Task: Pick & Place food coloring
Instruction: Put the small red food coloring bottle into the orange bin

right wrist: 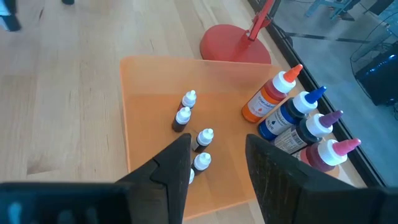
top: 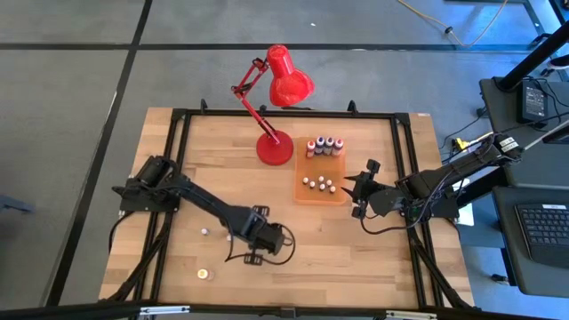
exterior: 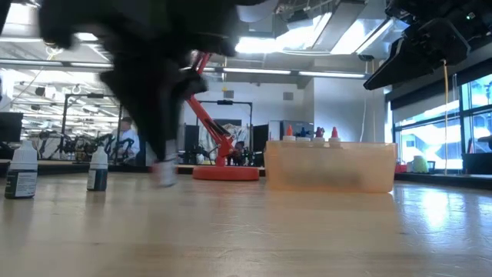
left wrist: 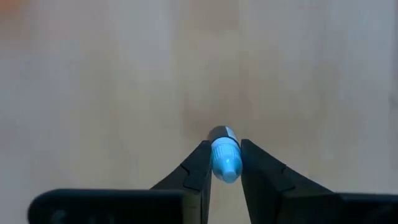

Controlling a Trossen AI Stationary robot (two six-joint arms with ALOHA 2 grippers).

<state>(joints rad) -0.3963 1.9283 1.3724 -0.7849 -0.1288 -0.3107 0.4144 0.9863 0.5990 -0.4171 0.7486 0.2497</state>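
My left gripper [left wrist: 225, 180] points down over the near middle of the table [top: 240, 234] and is shut on a tiny blue-capped food coloring bottle [left wrist: 224, 155]. Other tiny bottles stand on the bare wood: a white-capped one [top: 204, 231], a yellow one [top: 204, 274], and two dark-bodied ones [exterior: 21, 173] [exterior: 97, 169] in the low view. Several small white-capped bottles [right wrist: 194, 140] stand in the orange tray [right wrist: 149, 99]. My right gripper [right wrist: 214, 168] hovers open over the tray's right edge [top: 356, 189]. My left gripper pinches the tiny bottle between its two fingers [left wrist: 200, 168] at the blue cap end [left wrist: 225, 163], coming from above and pointing down. The dark body [left wrist: 221, 132] reaches down past the fingertips toward the table. It is lifted off the wood.
Several larger bottles with coloured tips [right wrist: 298, 118] stand at the tray's far end [top: 325, 147]. The red desk lamp's base [top: 275, 148] sits just left of the tray. A black frame [top: 178, 160] rims the table. Bare wood lies on the near right [top: 356, 258].
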